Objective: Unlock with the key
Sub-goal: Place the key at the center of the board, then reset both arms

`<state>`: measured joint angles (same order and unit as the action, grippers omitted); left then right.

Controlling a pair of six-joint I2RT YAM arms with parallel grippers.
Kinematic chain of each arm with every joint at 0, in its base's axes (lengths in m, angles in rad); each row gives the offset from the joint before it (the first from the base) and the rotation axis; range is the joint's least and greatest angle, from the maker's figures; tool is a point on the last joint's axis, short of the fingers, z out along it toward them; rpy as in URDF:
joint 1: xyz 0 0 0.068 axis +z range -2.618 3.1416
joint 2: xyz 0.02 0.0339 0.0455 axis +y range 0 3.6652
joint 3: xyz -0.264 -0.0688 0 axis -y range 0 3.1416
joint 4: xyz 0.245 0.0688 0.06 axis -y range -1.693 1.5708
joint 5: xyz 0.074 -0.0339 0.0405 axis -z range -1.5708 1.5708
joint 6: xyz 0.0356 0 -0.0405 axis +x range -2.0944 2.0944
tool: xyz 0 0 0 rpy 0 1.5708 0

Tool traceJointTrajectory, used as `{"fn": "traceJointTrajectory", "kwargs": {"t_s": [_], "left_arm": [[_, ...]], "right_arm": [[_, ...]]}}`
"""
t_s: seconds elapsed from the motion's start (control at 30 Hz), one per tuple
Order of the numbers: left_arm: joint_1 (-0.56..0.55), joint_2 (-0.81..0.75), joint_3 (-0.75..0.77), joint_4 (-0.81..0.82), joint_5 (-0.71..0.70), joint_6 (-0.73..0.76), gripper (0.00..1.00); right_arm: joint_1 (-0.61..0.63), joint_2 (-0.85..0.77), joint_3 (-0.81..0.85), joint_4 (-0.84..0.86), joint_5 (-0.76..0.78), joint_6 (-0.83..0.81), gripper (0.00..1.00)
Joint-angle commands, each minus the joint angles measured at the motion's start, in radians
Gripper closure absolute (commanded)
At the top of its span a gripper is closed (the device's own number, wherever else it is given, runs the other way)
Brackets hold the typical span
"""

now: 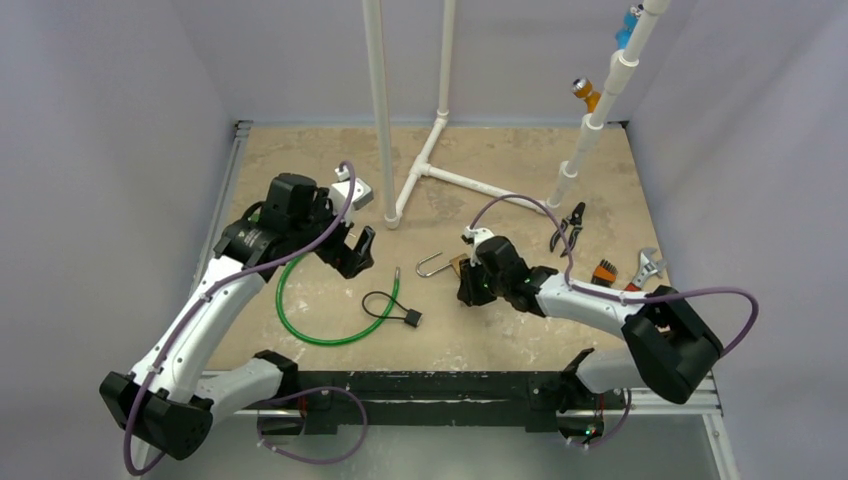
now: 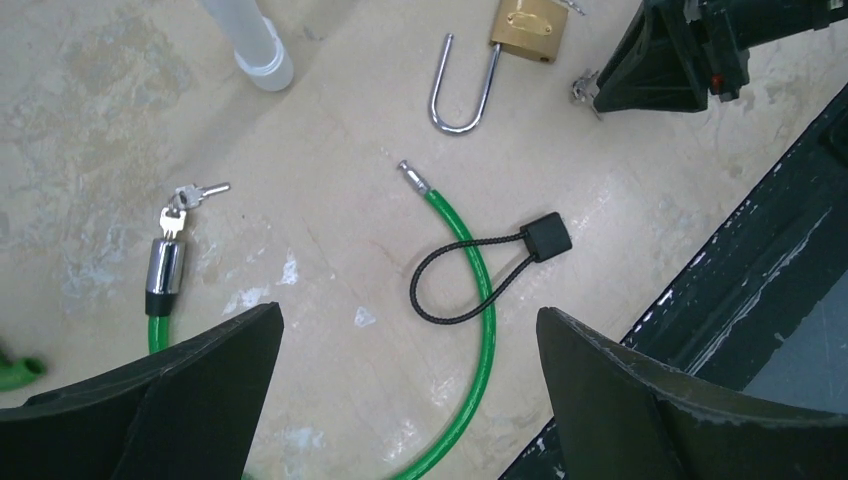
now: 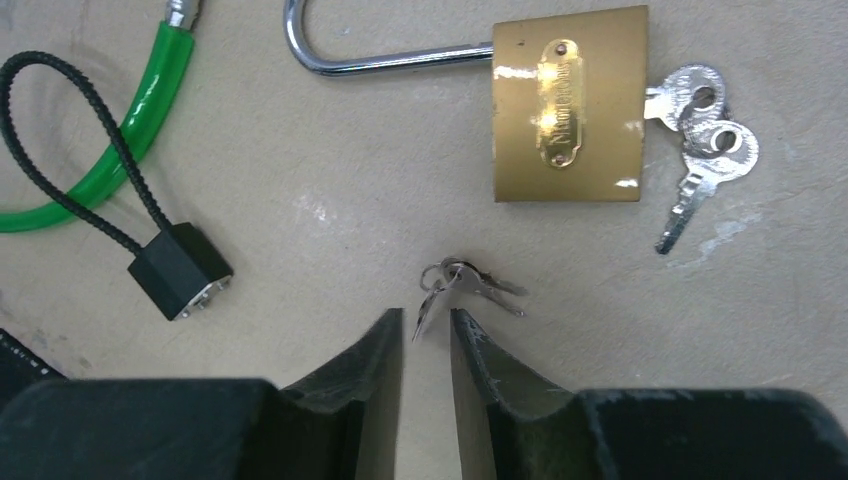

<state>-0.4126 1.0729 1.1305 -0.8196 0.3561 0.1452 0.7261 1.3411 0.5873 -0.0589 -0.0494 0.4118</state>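
A brass padlock (image 3: pixel 567 118) lies on the table with its shackle swung open and a key bunch (image 3: pixel 700 120) in its base; it also shows in the top view (image 1: pixel 458 266) and the left wrist view (image 2: pixel 528 28). A small ring of keys (image 3: pixel 462 283) lies just below it. My right gripper (image 3: pixel 427 322) is low at the table and narrowly open, with one key's blade between its fingertips. A black cable lock (image 3: pixel 180 268) lies to the left. My left gripper (image 2: pixel 410 330) is wide open and empty above the green cable lock (image 2: pixel 480 330).
The green cable's metal barrel (image 2: pixel 165 270) has keys (image 2: pixel 195 195) in it. A white PVC pipe frame (image 1: pixel 385 110) stands at the back. Pliers (image 1: pixel 570 228), a wrench (image 1: pixel 650 265) and an orange-handled tool (image 1: pixel 603 272) lie at the right. A black rail (image 1: pixel 430 385) runs along the near edge.
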Motion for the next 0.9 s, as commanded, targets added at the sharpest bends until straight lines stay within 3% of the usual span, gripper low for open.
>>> {"fn": "traceJointTrajectory", "kwargs": {"t_s": [0.0, 0.07, 0.13, 0.2, 0.23, 0.33, 0.4, 0.57, 0.67, 0.87], "left_arm": [[0.005, -0.062, 0.023, -0.046, -0.061, 0.031, 0.00], [0.005, -0.075, 0.019, -0.051, -0.079, 0.040, 0.00], [0.005, -0.076, 0.020, -0.057, -0.114, 0.043, 0.00], [0.006, -0.075, 0.023, -0.065, -0.156, 0.042, 0.00], [0.007, -0.076, 0.024, -0.068, -0.183, 0.036, 0.00], [0.030, -0.082, 0.006, -0.073, -0.230, 0.040, 0.00], [0.076, -0.095, -0.031, -0.030, -0.230, 0.043, 0.00], [0.333, -0.119, -0.093, 0.154, -0.125, -0.011, 0.00], [0.468, -0.112, -0.170, 0.311, -0.079, -0.040, 0.00], [0.482, 0.013, -0.328, 0.583, -0.199, -0.058, 0.00]], "right_arm": [[0.053, -0.015, 0.016, 0.004, -0.031, 0.005, 0.70], [0.105, -0.017, 0.037, -0.033, -0.020, -0.002, 0.60], [0.153, -0.008, 0.066, -0.081, -0.012, -0.011, 0.41], [0.166, -0.033, 0.090, -0.113, 0.011, 0.000, 0.10], [0.167, -0.063, 0.097, -0.119, 0.021, 0.006, 0.02], [0.147, -0.170, 0.141, -0.134, 0.073, 0.045, 0.01], [0.065, -0.214, 0.194, -0.159, 0.086, 0.038, 0.01], [-0.189, -0.293, 0.230, -0.051, 0.116, 0.051, 0.01], [-0.291, -0.309, 0.209, 0.047, 0.247, 0.075, 0.01], [-0.523, -0.282, 0.097, 0.287, 0.597, 0.065, 0.01]]}}
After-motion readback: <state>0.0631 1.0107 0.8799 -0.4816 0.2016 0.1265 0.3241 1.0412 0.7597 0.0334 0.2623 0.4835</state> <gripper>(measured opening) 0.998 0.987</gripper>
